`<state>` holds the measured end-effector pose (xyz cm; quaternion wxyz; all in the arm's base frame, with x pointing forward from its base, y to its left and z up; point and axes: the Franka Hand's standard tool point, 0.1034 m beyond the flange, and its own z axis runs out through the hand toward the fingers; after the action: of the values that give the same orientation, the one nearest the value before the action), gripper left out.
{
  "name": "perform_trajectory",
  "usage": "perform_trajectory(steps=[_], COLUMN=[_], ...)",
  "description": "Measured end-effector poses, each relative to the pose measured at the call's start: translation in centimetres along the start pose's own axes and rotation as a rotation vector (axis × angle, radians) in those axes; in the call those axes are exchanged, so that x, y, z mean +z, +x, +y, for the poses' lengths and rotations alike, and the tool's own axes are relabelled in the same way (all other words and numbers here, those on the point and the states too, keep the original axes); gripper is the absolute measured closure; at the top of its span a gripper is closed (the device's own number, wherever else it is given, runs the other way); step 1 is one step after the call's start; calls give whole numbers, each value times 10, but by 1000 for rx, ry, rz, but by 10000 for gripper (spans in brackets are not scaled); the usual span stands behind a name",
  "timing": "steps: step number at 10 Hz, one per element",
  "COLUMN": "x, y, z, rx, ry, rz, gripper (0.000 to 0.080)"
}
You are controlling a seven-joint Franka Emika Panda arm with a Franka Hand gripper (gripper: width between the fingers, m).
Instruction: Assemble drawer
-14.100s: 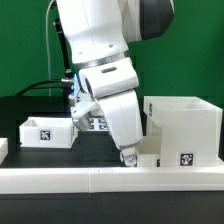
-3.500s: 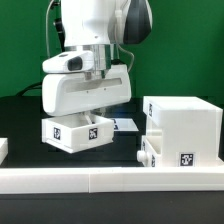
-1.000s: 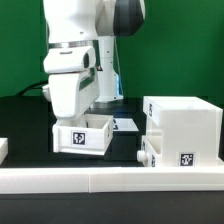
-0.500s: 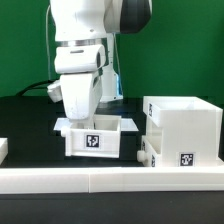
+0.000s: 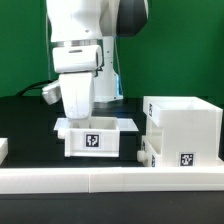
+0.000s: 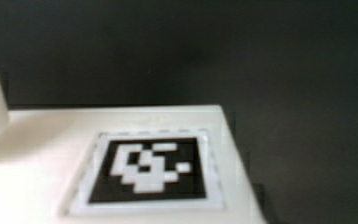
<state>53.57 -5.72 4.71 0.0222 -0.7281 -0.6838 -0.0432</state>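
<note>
The small white open-top drawer box (image 5: pixel 97 139), with a black marker tag on its front, sits low by the table just left of the larger white drawer case (image 5: pixel 184 124). There is a narrow gap between them. My gripper (image 5: pixel 80 118) reaches down into the box at its left rear wall. Its fingertips are hidden behind the front wall, and it holds the box. The wrist view shows only a white panel with a marker tag (image 6: pixel 149 170) close up against the dark table; no fingers show there.
A white ledge (image 5: pixel 110 178) runs along the front of the table. A small white part (image 5: pixel 147 154) sits at the foot of the drawer case's left side. Another white piece (image 5: pixel 3 148) is at the far left edge.
Over the last second the arm carried the drawer box to the exterior view's right, toward the case, and turned it square to the camera. It has barely moved in the last half second.
</note>
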Motion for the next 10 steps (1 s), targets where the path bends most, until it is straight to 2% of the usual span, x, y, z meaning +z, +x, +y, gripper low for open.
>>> perform_trajectory(steps=[2, 6, 10], x=[-2, -1, -2], y=[13, 14, 27], z=[11, 11, 12], rx=[-19, -6, -18], ry=[-8, -10, -7], rz=[6, 6, 10], gripper=[758, 758, 758])
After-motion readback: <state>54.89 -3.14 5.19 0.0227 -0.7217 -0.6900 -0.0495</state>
